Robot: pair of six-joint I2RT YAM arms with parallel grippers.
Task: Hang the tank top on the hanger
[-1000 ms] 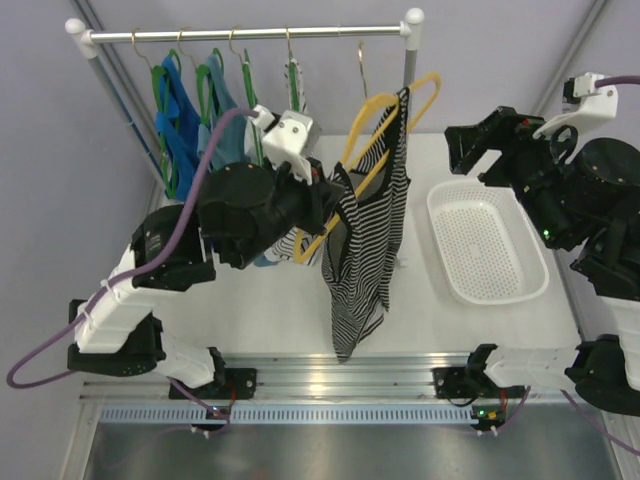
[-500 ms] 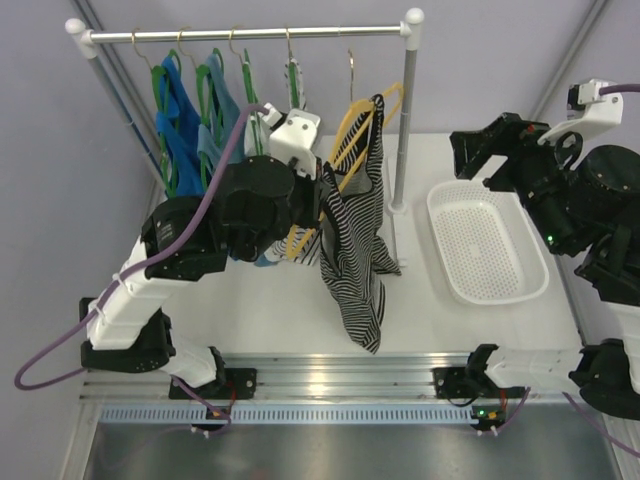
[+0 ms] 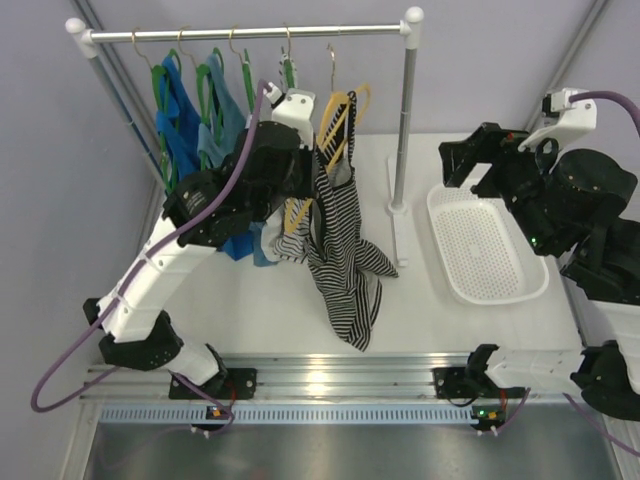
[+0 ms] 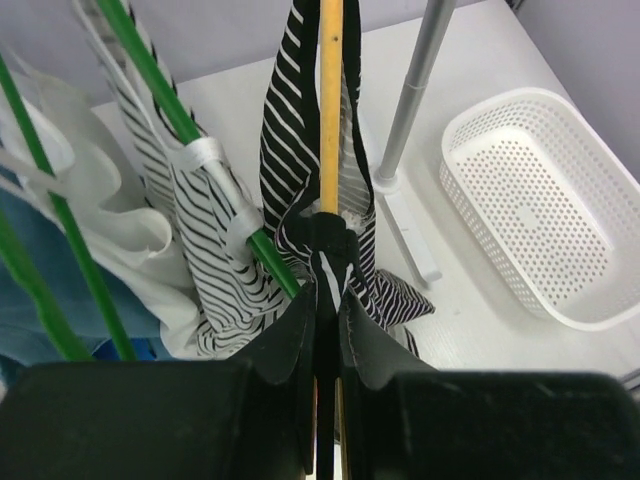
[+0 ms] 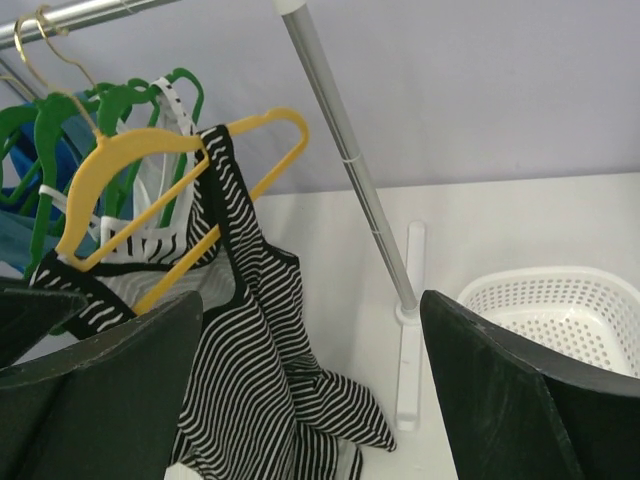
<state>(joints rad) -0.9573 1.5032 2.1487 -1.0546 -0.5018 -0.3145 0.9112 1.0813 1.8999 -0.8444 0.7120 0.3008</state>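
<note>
Left end effector (image 4: 322,300) clenched on hanger (image 4: 331,100) and tank top (image 3: 340,270). Within the last second it carried both left, up to the rail (image 3: 250,33). Top hangs below the rail. Can't tell whether the hook is seated.

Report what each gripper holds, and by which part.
Left gripper: shut on the hanger at its yellow bar, with tank top fabric pinched against it. Right gripper: open, holding nothing.

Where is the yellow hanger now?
In the top view, the yellow hanger is under the rail toward its right end, right of the green hangers, carrying the tank top.
</note>
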